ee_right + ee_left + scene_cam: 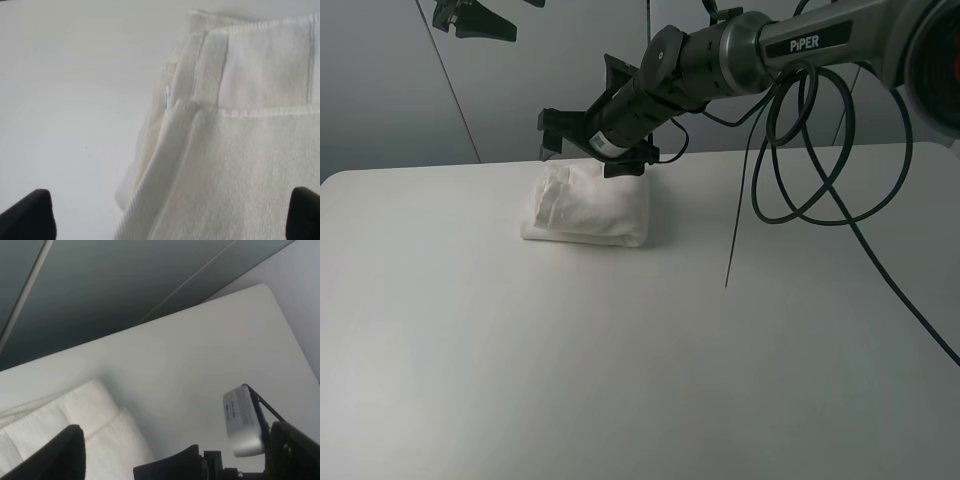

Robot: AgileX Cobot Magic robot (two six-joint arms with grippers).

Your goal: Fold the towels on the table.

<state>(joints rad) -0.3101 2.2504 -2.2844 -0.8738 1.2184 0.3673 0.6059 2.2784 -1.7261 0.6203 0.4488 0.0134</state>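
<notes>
The white towel [588,208] lies folded into a thick small bundle on the table [620,380], left of the middle toward the back. My right gripper [588,150] reaches across and hovers just over the towel's back edge, jaws wide open and empty. In the right wrist view its fingertips [30,216] frame the towel [250,160], whose border band and small label [167,98] show. My left gripper [470,18] is raised high at the back left, open and empty. In the left wrist view it [180,460] looks down on a towel corner [75,412].
Black cables [800,150] loop down from the right arm over the table's back right, and a thin one [730,270] hangs down to the tabletop. Grey wall panels [520,90] stand behind the table. The right arm's silver camera [242,420] shows in the left wrist view.
</notes>
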